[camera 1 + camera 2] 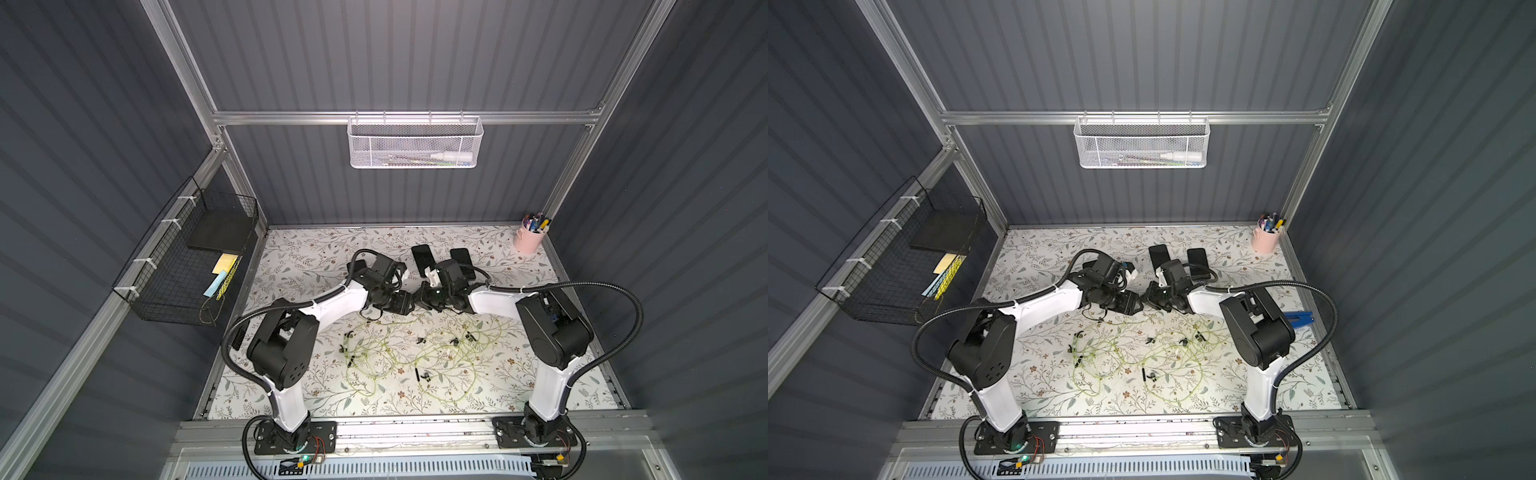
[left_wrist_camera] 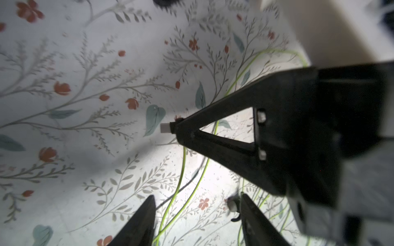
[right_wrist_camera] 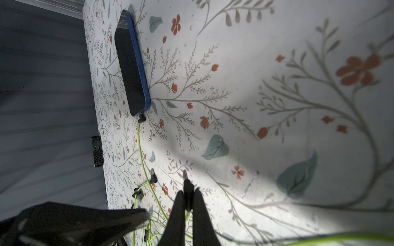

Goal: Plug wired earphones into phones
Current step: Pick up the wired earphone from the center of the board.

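Note:
Pale yellow-green wired earphones (image 1: pixel 399 353) lie tangled on the floral table in both top views. My right gripper (image 3: pixel 188 191) is shut on a small black plug (image 3: pixel 188 197) whose metal tip (image 3: pixel 185 174) sticks out past the fingers. My left gripper (image 2: pixel 198 213) stands open just opposite it, with cords and an earbud (image 2: pixel 232 205) on the table beneath. The two grippers meet tip to tip at mid-table (image 1: pixel 414 303). A blue-rimmed phone (image 3: pixel 132 70) lies flat with a black plug (image 3: pixel 141 118) at its end. Two more phones (image 1: pixel 424 257) (image 1: pixel 461 259) lie behind the arms.
A pink pen cup (image 1: pixel 530 239) stands at the back right corner. A black wire basket (image 1: pixel 187 257) hangs on the left wall and a white mesh basket (image 1: pixel 415 143) on the back rail. A blue object (image 1: pixel 1298 320) lies beside the right arm.

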`<state>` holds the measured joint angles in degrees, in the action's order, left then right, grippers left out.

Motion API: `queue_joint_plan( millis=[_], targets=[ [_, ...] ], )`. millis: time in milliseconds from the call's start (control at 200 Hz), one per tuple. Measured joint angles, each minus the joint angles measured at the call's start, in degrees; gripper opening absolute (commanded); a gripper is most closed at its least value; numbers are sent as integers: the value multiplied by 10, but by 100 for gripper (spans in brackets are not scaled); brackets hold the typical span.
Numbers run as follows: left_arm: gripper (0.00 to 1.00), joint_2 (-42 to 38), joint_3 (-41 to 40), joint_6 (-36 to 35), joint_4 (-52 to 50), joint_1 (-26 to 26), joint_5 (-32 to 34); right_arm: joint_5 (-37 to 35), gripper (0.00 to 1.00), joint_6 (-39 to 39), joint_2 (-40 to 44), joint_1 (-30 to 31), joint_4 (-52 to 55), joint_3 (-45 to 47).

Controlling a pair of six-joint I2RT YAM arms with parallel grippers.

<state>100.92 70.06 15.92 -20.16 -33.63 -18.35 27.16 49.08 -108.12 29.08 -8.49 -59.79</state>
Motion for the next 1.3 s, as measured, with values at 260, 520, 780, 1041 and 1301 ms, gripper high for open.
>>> queue_joint_plan(
  millis=[260, 520, 780, 1041, 1301],
  targets=[
    [57, -52, -37, 137, 159, 106, -135, 130, 0, -17, 42, -60, -49, 37],
    [43, -26, -80, 268, 317, 96, -221, 220, 0, 9, 57, -75, -127, 64],
    [36, -20, -84, 277, 331, 96, -234, 227, 0, 23, 63, -80, -147, 67],
    [27, 3, -90, 284, 353, 93, -245, 231, 0, 52, 63, -80, -185, 76],
    [17, 22, -98, 302, 375, 80, -258, 233, 0, 69, 63, -80, -212, 76]
  ],
)
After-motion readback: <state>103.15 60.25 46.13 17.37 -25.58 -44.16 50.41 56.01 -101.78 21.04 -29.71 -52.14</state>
